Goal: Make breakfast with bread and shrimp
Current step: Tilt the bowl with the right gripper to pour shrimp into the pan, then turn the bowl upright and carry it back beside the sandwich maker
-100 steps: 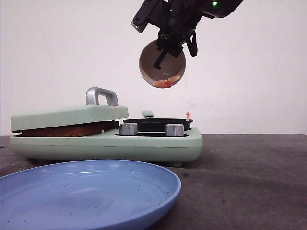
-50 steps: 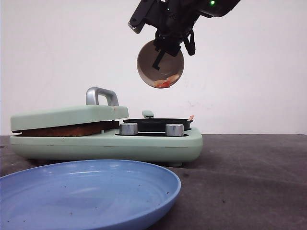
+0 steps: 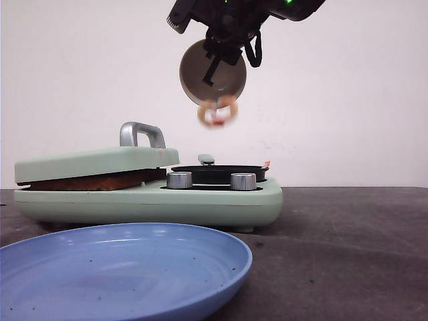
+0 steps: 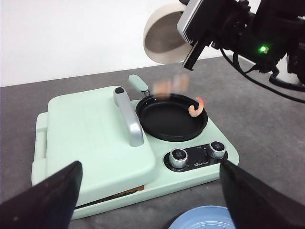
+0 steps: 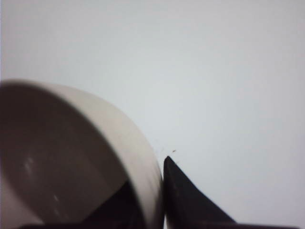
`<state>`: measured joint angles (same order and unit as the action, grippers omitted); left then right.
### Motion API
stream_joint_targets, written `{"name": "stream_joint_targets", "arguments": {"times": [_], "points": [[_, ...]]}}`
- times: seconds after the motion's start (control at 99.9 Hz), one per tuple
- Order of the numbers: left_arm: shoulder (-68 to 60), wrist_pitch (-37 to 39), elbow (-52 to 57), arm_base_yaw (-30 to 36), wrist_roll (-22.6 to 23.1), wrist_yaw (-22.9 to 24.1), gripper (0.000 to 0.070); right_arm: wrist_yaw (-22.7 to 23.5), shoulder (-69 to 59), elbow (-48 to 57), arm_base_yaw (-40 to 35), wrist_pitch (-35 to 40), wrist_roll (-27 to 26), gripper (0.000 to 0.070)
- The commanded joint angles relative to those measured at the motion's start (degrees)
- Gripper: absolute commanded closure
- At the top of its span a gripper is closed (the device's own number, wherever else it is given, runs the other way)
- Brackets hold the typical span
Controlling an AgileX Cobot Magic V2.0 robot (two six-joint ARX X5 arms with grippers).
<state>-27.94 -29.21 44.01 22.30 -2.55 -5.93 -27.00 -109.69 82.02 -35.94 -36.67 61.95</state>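
A plain white wall (image 3: 348, 100) fills the far side, evenly lit, with a few faint marks low down; it meets a dark grey, slightly mottled tabletop (image 3: 348, 254) along a straight line; the tabletop runs from there to the near edge.

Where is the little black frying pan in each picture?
Front view: the black pan sits low on the green cooker, right of its lid, behind the two silver knobs.
Left wrist view: the pan is mid-picture, one shrimp on its rim.
Right wrist view: not in it.
Shared landmark: the knobs.
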Motion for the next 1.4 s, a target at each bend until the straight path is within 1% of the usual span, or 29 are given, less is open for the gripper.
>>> {"name": "stream_joint_targets", "arguments": {"times": [0.0, 0.14, 0.22, 0.3, 0.35, 0.4, 0.5, 0.6, 0.71, 0.75, 0.841, 0.901, 0.951, 1.031, 1.171, 1.261, 1.391], "points": [[-0.02, 0.44, 0.28, 0.26, 0.68, 0.11, 0.0202, 0.0, -0.46, 1.11, -0.31, -1.05, 0.63, 0.07], [-0.02, 0.48, 0.28, 0.26, 0.85, 0.11, 0.0202, -0.07, -0.46, 1.11, -0.31, -0.48, -0.55, 0.07], [-0.02, 0.44, 0.28, 0.26, 0.85, 0.11, 0.0202, -0.5, -0.46, 1.11, -0.31, -0.33, -2.27, 0.07], [-0.02, 0.42, 0.28, 0.26, 0.85, 0.11, 0.0202, -1.62, -0.46, 1.11, -0.31, -0.37, -5.16, 0.07], [-0.02, 0.42, 0.28, 0.26, 0.83, 0.11, 0.0202, -2.45, -0.46, 1.11, -0.26, -0.02, -7.69, 0.07], [-0.02, 0.44, 0.28, 0.26, 0.83, 0.11, 0.0202, -4.42, -0.46, 1.11, -0.24, 1.11, -10.56, 0.07], [-0.02, 0.44, 0.28, 0.26, 0.81, 0.11, 0.0202, -9.68, -0.44, 1.14, -0.24, 4.98, -16.0, 0.07], [-0.02, 0.39, 0.28, 0.26, 0.79, 0.11, 0.0202, -15.43, -0.2, 1.14, -0.24, 10.97, -23.23, 0.07], [-0.02, 0.37, 0.28, 0.26, 0.79, 0.11, 0.0202, -17.29, 0.66, 1.14, -0.13, 19.28, -30.69, 0.07], [-0.02, 0.33, 0.28, 0.26, 0.79, 0.11, 0.0202, -18.03, 1.29, 1.14, 0.02, 22.8, -34.51, 0.07], [-0.02, 0.04, 0.28, 0.26, 0.81, 0.11, 0.0204, -18.01, 2.51, 1.14, 0.33, 28.24, -40.57, 0.07], [-0.02, -0.09, 0.28, 0.26, 0.81, 0.11, 0.0207, -17.64, 3.65, 1.14, 0.81, 31.5, -43.58, 0.07], [-0.02, -0.13, 0.28, 0.26, 0.81, 0.11, 0.0233, -16.9, 4.9, 1.14, 1.27, 34.6, -45.88, 0.07], [-0.02, -0.2, 0.28, 0.26, 0.81, 0.09, 0.0233, -15.26, 6.62, 1.16, 1.86, 38.77, -49.03, 0.07], [-0.02, -0.39, 0.28, 0.26, 0.81, 0.11, 0.0233, -10.62, 10.23, 1.2, 4.07, 47.47, -54.38, 0.07], [-0.02, -0.59, 0.28, 0.26, 0.81, 0.11, 0.0233, -6.51, 12.2, 1.31, 6.03, 52.98, -58.51, 0.07], [-0.02, -1.25, 0.28, 0.26, 0.81, 0.11, 0.0233, 2.16, 14.51, 1.33, 10.08, 61.18, -65.64, 0.07]]}}
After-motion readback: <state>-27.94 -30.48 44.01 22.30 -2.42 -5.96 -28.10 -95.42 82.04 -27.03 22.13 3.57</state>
